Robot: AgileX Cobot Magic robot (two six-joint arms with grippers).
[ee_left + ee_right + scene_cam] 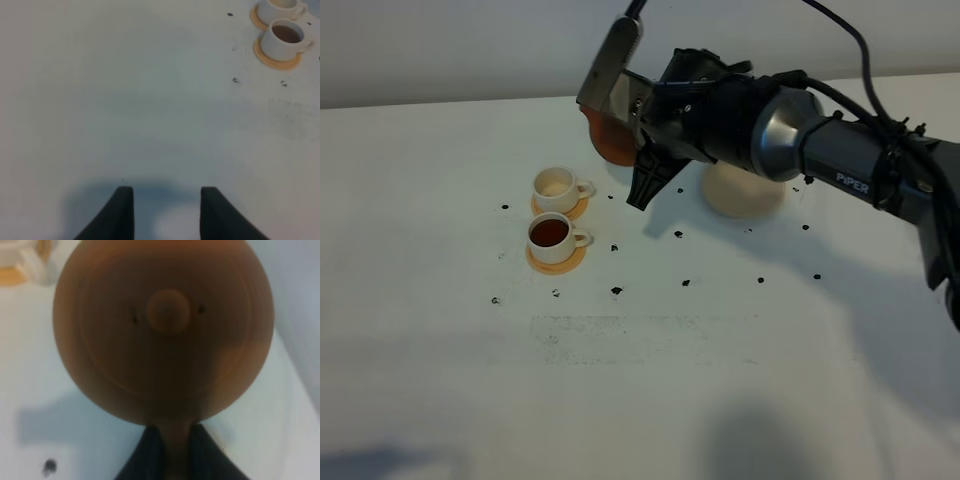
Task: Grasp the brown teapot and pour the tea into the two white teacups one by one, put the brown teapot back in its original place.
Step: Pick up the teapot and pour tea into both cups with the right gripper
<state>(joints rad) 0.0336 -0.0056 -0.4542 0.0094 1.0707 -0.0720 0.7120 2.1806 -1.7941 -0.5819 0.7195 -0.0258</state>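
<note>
My right gripper (pixel 638 135) reaches across the middle and is shut on the loop handle of the brown teapot (pixel 608 140), which hangs in the air just behind and to the right of the far cup. In the right wrist view the teapot (pixel 165 330) fills the picture, lid and knob facing the camera, with the right gripper (pixel 172 432) clamped on its handle. The two white teacups stand on orange-tan coasters. The near cup (pixel 552 235) (pixel 286 37) holds dark tea. The far cup (pixel 558 188) (pixel 280 5) shows a pale inside. The pale cream coaster (pixel 745 190), the original place, lies bare under the right arm. My left gripper (pixel 167 189) is open over bare table.
Small black specks (pixel 616 291) are scattered over the white table (pixel 440 350) around the cups and coaster. A white wall runs along the back edge. The right arm (pixel 840 160) stretches in from the right above the pale coaster.
</note>
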